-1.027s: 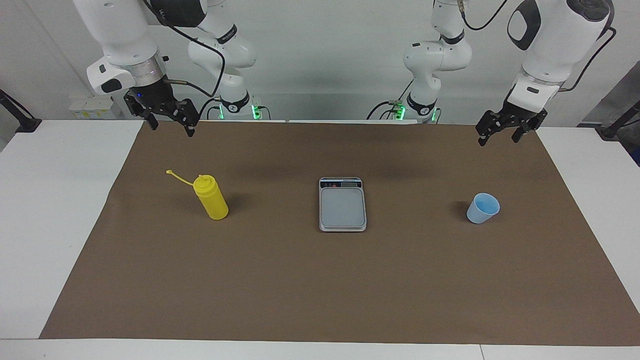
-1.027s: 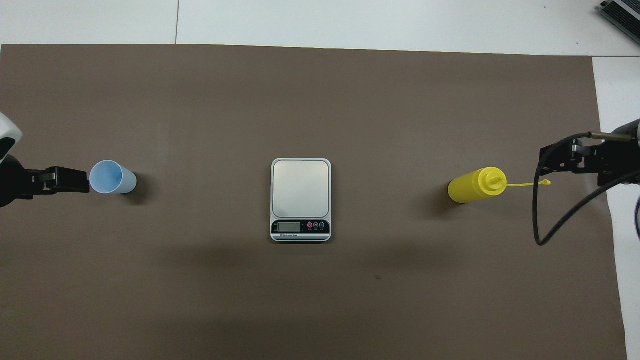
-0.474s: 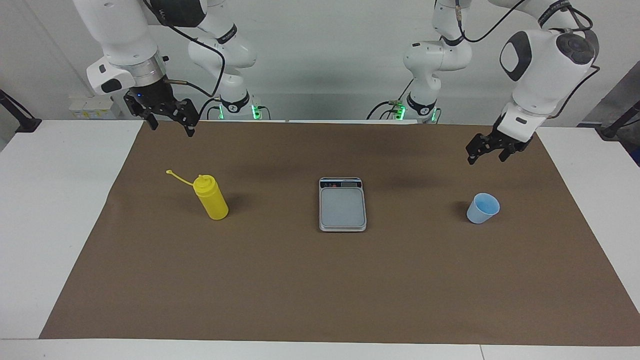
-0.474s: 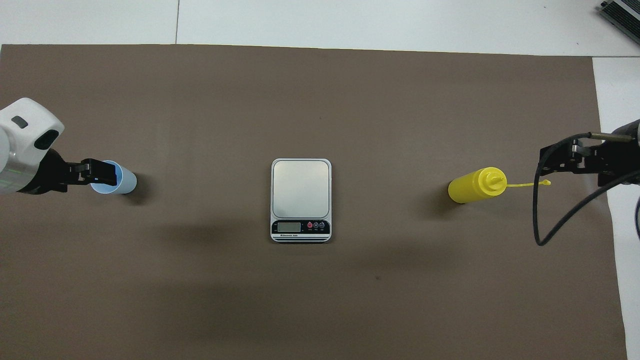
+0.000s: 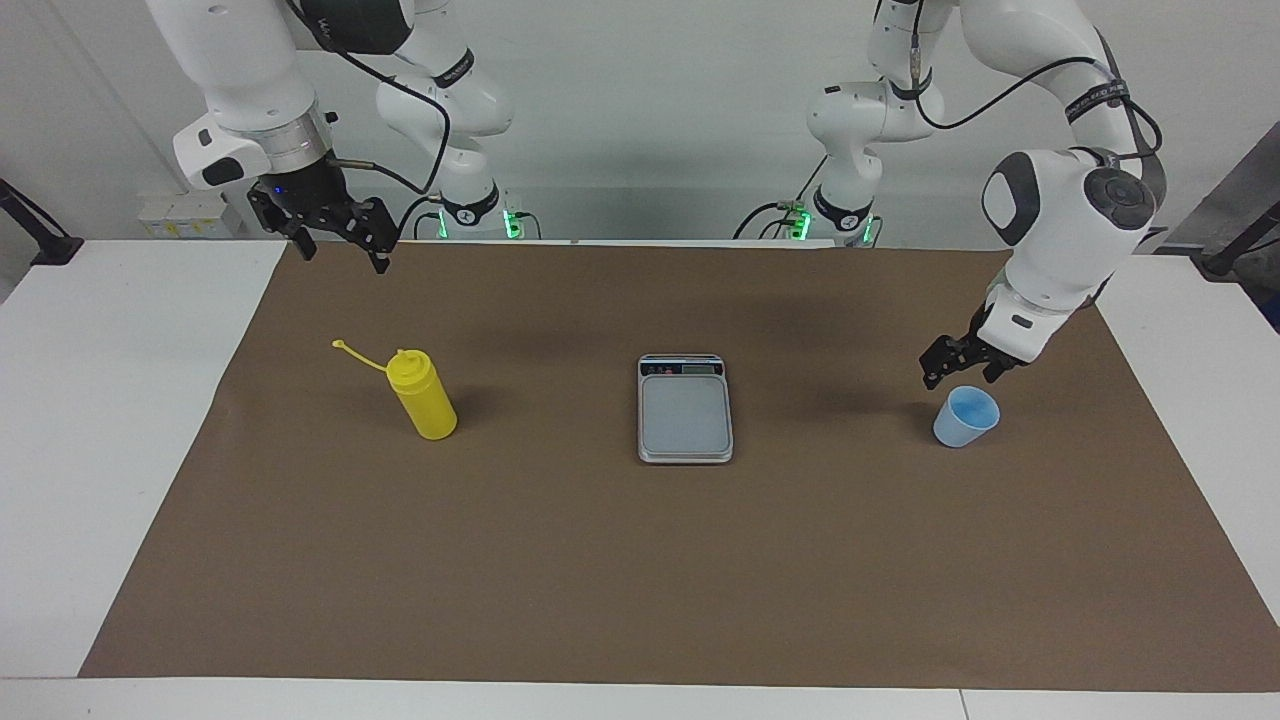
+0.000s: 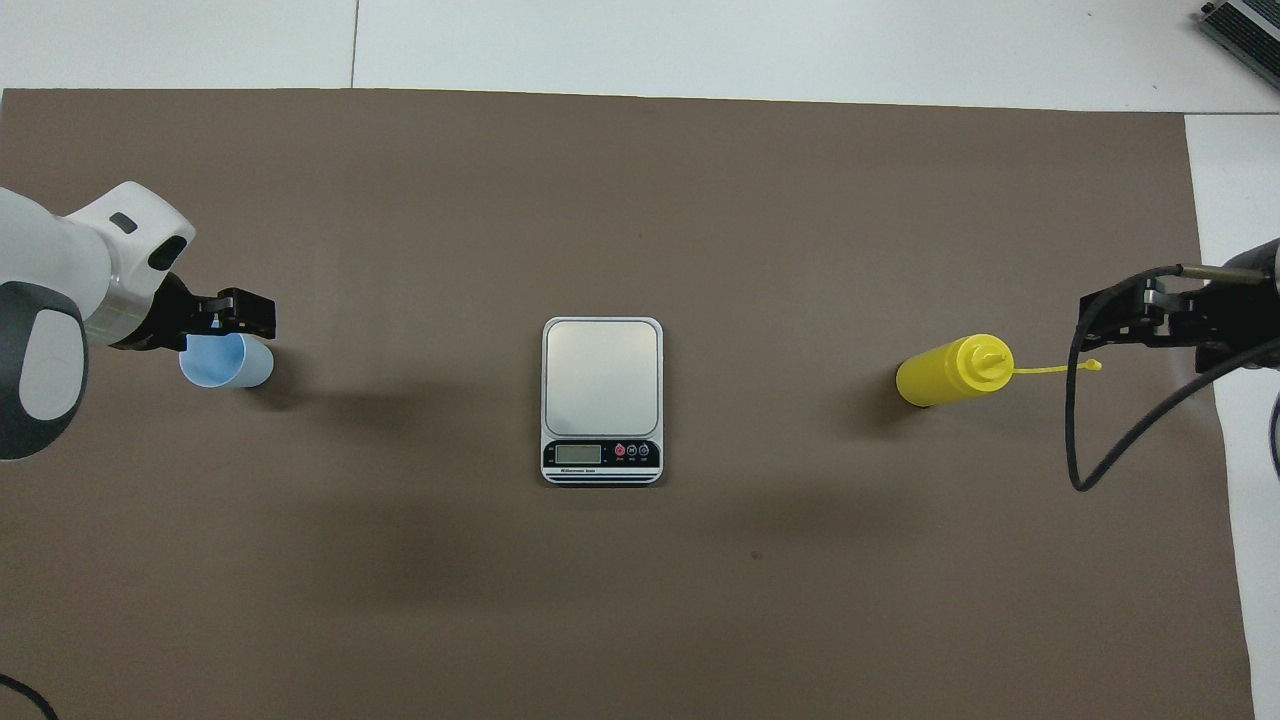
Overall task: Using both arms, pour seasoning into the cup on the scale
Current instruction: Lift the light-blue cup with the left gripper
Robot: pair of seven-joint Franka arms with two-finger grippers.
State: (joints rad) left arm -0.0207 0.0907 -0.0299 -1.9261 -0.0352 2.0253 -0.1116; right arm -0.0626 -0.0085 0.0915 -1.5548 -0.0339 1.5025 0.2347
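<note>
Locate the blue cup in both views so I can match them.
Facing view: cup at the picture's right, just below the left gripper.
Overhead view: cup at the picture's left edge, partly under that gripper.
Shared landmark: the scale at the centre of the mat in both; the cup stands toward the left arm's end from it.

1. The left pincer [image 5: 957, 370], jaws open, hangs just above a small light-blue plastic cup [image 5: 966, 417].
2. The right pincer [image 5: 340, 247] waits, open, over the bench [image 5: 100, 400] edge.
</note>
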